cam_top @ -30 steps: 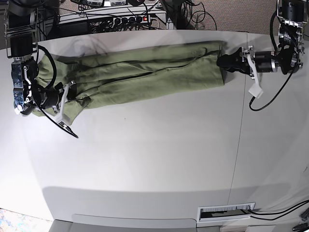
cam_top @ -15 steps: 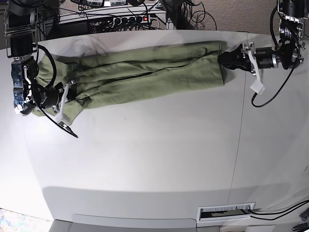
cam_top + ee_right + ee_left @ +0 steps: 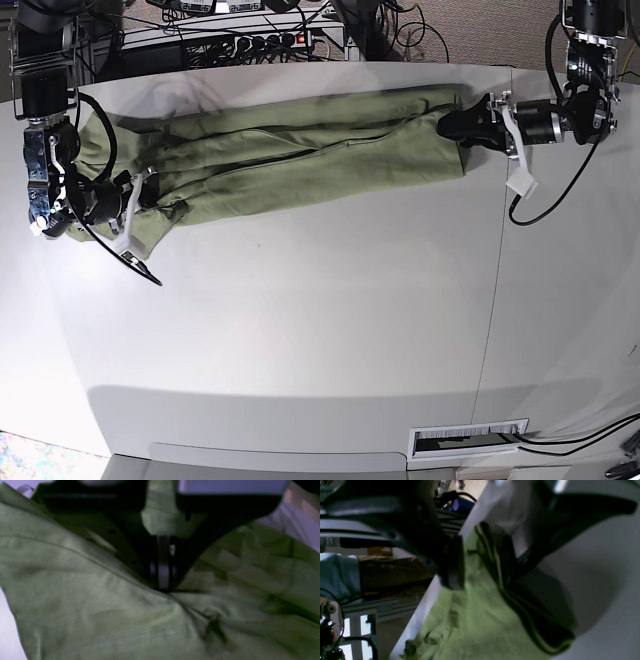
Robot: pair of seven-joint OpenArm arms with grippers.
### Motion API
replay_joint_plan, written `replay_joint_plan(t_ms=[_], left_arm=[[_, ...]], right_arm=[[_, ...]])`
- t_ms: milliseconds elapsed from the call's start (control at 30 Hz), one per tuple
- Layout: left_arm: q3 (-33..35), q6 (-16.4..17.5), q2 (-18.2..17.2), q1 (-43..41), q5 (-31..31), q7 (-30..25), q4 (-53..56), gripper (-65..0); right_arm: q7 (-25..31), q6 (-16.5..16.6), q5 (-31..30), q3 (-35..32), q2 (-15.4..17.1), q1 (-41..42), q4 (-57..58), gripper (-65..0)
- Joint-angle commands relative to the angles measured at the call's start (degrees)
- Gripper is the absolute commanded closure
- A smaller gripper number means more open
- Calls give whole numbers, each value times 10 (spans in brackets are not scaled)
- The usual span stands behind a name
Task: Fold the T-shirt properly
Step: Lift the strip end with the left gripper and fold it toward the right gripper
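My right fingers [image 3: 162, 565] are dark and pressed together, pinching a bunched fold of the T-shirt [image 3: 300, 150]. In the right wrist view the soft green cloth [image 3: 100, 610] fills almost the whole picture, thin and wrinkly, with a stitched seam running across it and a little flap poking up between my fingers at 12 o'clock.

My left fingers [image 3: 492, 552] are black and spread, one on each side of the shirt's edge. One finger [image 3: 452, 562] sits over the cloth and the other [image 3: 570, 512] lies over the white bench [image 3: 607, 585]. I cannot tell if they touch the cloth. The edge there [image 3: 532, 620] is a stack of thin layers, with a dark shadow beside it.

Only the base view shows the whole shirt. It lies in a long, narrow, rumpled strip across the far side of the smooth white bench [image 3: 320, 330], toward 12 o'clock. My right fingers [image 3: 140, 195] are at its 9 o'clock end and my left fingers [image 3: 455, 127] at its 3 o'clock end. A black cable [image 3: 545, 205] hangs in a loop from my left arm.
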State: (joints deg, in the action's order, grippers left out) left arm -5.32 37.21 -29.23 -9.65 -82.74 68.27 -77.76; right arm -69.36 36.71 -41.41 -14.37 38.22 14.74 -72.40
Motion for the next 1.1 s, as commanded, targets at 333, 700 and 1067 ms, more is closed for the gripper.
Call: replay_joint_plan(t_ms=[333,700,1067], left_arm=[[7,28,-31,-8,13,42,-135,0],[-32,19,-87,5,87,-23,-220,0],[-32,28,-85,19,15,18,-320,0]], right_arm=[[-7,-3,11,-2,5,0,1,0],[-9,-3,-30,-2,-19,0,0,0],[-12,-3,-8,-2,-139,0,0,0]])
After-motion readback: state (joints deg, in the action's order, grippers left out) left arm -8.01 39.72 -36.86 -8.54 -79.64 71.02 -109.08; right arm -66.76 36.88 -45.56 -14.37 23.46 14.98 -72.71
